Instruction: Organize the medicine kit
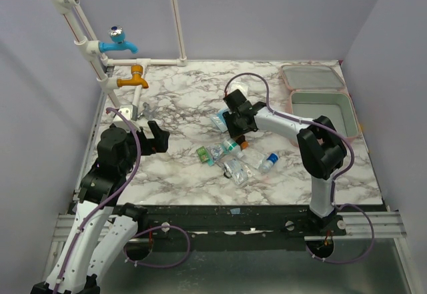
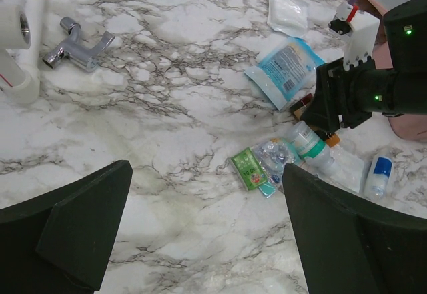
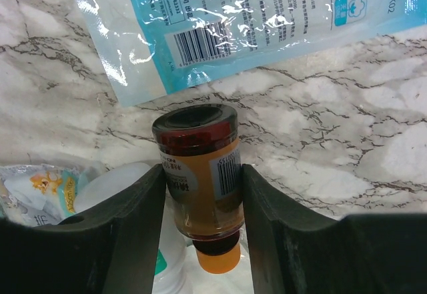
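Your left gripper (image 1: 159,136) is hanging wide apart over the bare marble table (image 1: 173,181). Loose sachets (image 1: 223,155) are crowding your right gripper (image 3: 203,171), whose fingers are pressing both sides of the amber bottle (image 3: 199,194), with a blue packet (image 3: 220,21) lying just beyond. The medicine kit (image 1: 353,115) is sitting open at the far right edge.
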Controlling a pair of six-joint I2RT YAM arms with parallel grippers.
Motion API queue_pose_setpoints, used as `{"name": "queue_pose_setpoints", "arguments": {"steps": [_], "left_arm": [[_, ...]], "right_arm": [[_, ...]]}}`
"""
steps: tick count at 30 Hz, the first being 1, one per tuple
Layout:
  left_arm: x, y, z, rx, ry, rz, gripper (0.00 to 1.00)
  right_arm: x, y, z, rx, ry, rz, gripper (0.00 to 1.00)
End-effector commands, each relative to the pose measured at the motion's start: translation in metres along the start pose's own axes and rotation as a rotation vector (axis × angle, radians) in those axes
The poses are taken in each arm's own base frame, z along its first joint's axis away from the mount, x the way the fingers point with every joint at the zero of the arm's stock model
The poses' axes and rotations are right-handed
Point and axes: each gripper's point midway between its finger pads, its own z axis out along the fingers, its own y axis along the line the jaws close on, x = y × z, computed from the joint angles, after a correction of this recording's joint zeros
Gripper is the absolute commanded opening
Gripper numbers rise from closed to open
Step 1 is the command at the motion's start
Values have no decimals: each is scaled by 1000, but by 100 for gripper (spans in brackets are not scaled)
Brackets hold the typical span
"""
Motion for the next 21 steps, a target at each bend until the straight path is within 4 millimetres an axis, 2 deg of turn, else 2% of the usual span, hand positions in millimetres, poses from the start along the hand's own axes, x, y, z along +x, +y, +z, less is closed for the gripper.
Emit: {"name": "queue_pose_setpoints", "arguments": {"steps": [1, 4, 7, 11, 16, 21], "left_arm": [[-11, 0, -5, -9, -38, 5, 99], [-10, 0, -4, -12, -33, 6, 99], [-10, -1, -4, -10, -33, 6, 99], [-8, -1, -2, -9, -23, 9, 99], [-4, -5, 1, 3, -4, 12, 99], [0, -10, 3, 24, 16, 22, 99]], "right_arm": [[12, -5, 6, 39, 51, -16, 43], [14, -5, 6, 41, 57, -11, 33], [8, -4, 0, 35, 36, 3, 23], [-11, -7, -22, 41, -30, 28, 19], [-33, -33, -50, 158, -133, 43, 18], [-46, -63, -69, 252, -175, 67, 17]]}}
